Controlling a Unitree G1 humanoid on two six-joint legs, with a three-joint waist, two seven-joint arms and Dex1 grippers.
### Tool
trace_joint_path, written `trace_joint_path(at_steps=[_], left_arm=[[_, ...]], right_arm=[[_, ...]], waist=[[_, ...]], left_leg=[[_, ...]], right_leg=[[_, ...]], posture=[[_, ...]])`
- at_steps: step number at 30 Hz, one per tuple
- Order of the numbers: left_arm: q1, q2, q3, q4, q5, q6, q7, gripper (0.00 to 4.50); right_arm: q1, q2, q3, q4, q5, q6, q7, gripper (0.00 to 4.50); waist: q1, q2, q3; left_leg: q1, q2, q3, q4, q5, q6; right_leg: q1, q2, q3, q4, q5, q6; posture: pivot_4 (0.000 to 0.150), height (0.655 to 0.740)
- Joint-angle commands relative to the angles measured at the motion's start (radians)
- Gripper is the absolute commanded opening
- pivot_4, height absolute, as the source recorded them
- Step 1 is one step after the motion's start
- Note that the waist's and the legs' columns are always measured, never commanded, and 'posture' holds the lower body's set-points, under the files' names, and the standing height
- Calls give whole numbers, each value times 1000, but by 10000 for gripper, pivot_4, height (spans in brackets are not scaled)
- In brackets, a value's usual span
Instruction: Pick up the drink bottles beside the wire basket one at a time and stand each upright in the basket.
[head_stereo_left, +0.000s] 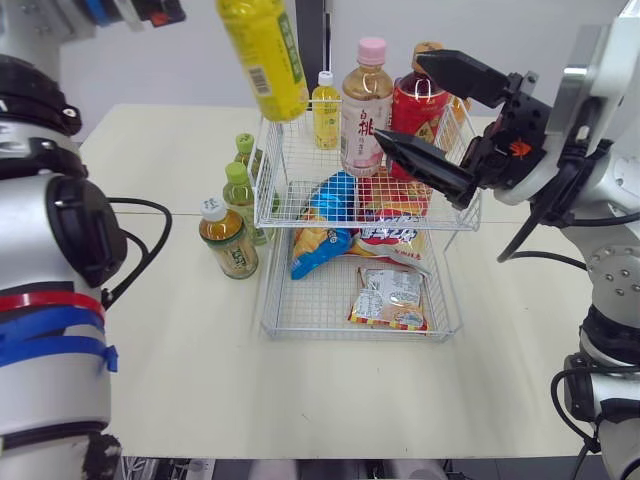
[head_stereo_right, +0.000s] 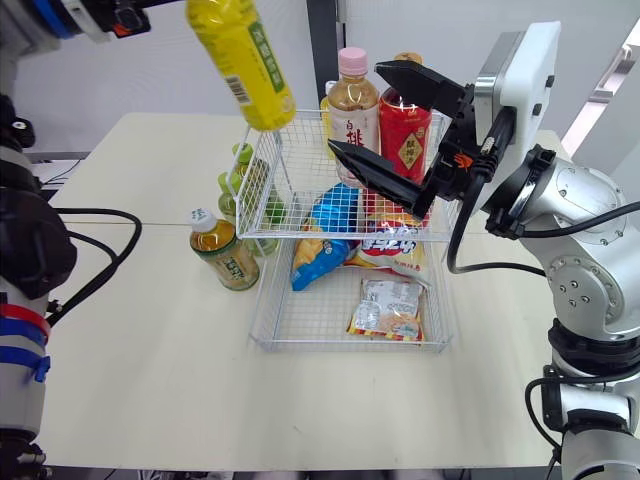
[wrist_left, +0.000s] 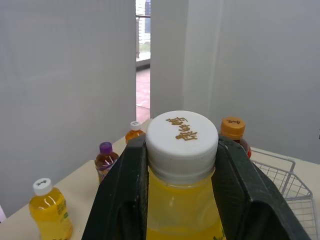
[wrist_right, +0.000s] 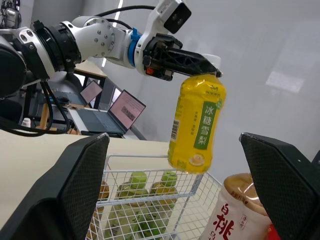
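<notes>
Left gripper (wrist_left: 182, 150) is clamped on the neck of the yellow drink bottle (head_stereo_left: 265, 55), one black finger on each side just under the white cap. The bottle is up in the air and not touching anything. It's tilted, with the cap end toward the robot's left and the base hanging over the left back corner of the wire basket (head_stereo_left: 290, 190). The basket is a two-tier thing. The top tier already has a peach drink with a pink cap (head_stereo_left: 367, 105) and a red bottle standing upright along the back; a small yellow bottle is on the table behind the basket. Lower down there's a blue chip bag (head_stereo_left: 325, 225) and a couple of snack packets (head_stereo_left: 390, 295) lying flat. The right gripper (head_stereo_left: 398, 98) is spread wide open with nothing in it, hanging over the right side of the top tier near the red bottle. I can't tell how close it actually is. On the surface (head_stereo_left: 180, 380) just to the left of the basket, a brown tea bottle with a white cap (head_stereo_left: 228, 240) stands upright, with two green-capped bottles (head_stereo_left: 240, 190) lined up behind it close to the basket wall.
</notes>
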Motion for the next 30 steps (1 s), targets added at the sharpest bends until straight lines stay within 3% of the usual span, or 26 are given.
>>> trace_joint_path(at_steps=[1,11,21,30], left_arm=[[-25,-19,12,-42,-13,-39,8,13515],[69,-121,-47,-75,33,-163,36,13515],[86,-153,-54,-17,66,-240,59,13515],[104,-142,-50,0,74,-257,55,40626]], right_arm=[[0,-15,-35,-44,20,2,-24,45000],[16,-40,-46,-76,33,25,-62,45000],[31,-57,-54,-92,38,31,-85,45000],[35,-64,-50,-90,50,28,-87,45000]], waist=[[0,0,0],[1,0,0],[1,0,0],[1,0,0]], left_leg=[[0,0,0,0,0,0],[0,0,0,0,0,0],[0,-1,0,0,0,0],[0,-1,0,0,0,0]], right_leg=[[0,0,0,0,0,0],[0,0,1,0,0,0],[0,0,1,0,0,0],[0,0,1,1,0,0]], posture=[[1500,7400],[1500,7400],[1500,7400],[1500,7400]])
